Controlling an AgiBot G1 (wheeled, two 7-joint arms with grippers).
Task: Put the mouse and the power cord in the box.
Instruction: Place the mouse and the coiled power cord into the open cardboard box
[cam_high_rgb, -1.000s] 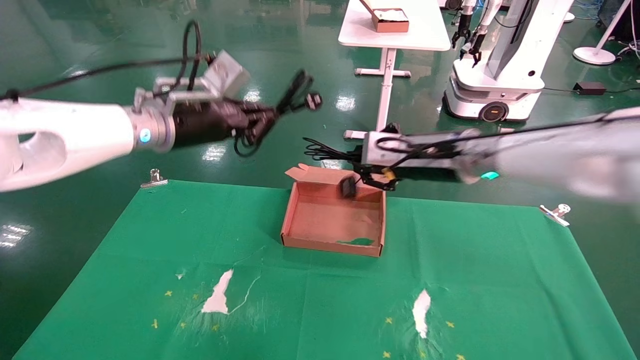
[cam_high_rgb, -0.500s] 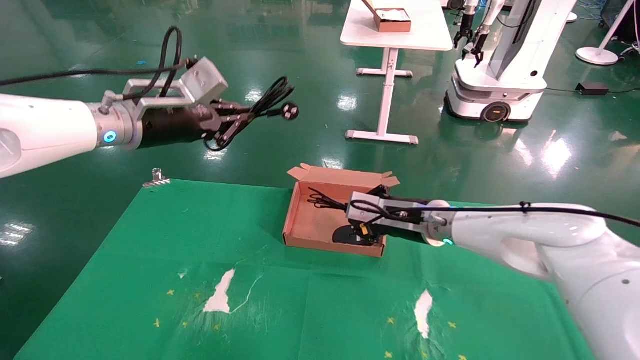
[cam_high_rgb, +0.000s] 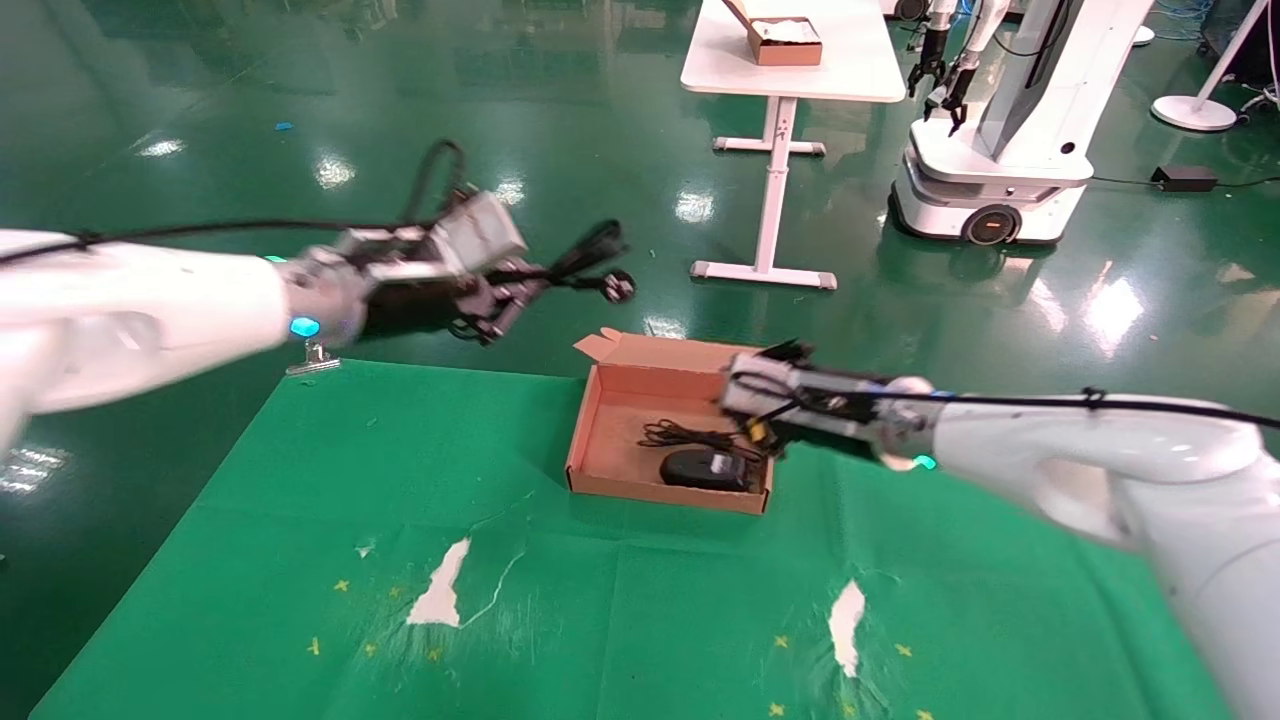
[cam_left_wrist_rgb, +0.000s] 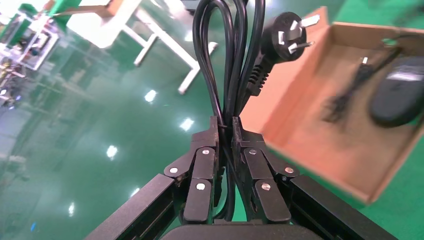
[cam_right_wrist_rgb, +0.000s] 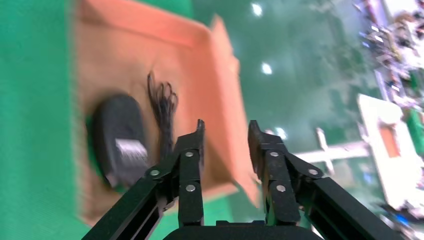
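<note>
Looking from the head view, the mouse (cam_high_rgb: 700, 468) lay in the box (cam_high_rgb: 600, 415) on the green counter (cam_high_rgb: 400, 480), while the left pincer (cam_high_rgb: 515, 285) hung beyond the box's far-left corner. In the left wrist view, this pincer (cam_left_wrist_rgb: 226, 131) was clamped on the thick, glossy power cord (cam_left_wrist_rgb: 225, 60); its loose loops and chunky plug (cam_left_wrist_rgb: 285, 35) could catch the cardboard rim. In the right wrist view, the right pincer (cam_right_wrist_rgb: 225, 131) stood apart and empty above the box's wall

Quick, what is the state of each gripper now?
Left gripper: closed on the power cord.
Right gripper: open, holding nothing.
</note>
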